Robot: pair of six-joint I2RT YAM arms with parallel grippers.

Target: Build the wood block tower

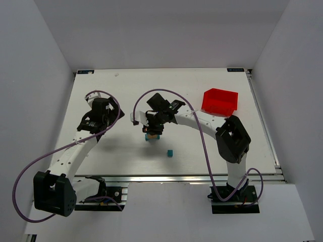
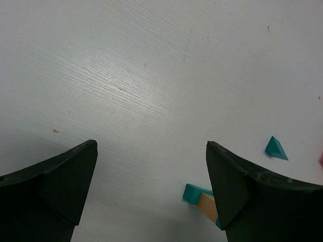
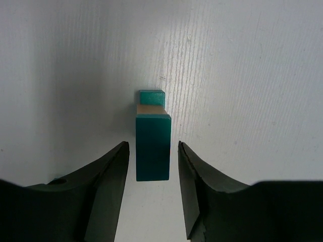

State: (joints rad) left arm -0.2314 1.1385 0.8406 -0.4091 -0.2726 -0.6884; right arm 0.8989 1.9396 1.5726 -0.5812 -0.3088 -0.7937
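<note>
The wood blocks sit in a row at mid-table: a teal block at the left (image 3: 152, 95), a tan block (image 3: 151, 109) beside it, and another teal block (image 3: 153, 136) at the right. My right gripper (image 3: 152, 147) hangs straight over it, open, a finger (image 3: 108, 176) on either side of the right teal block with a small gap on both sides. My left gripper (image 2: 151, 144) is wide open and empty over bare table to the left (image 1: 96, 121); in its view the row (image 2: 202, 199) shows beside its right finger.
A loose small teal block (image 1: 170, 153) lies on the table just right of and nearer than the row; it is also in the left wrist view (image 2: 276, 148). A red bin (image 1: 219, 101) sits at the back right. White walls enclose the table.
</note>
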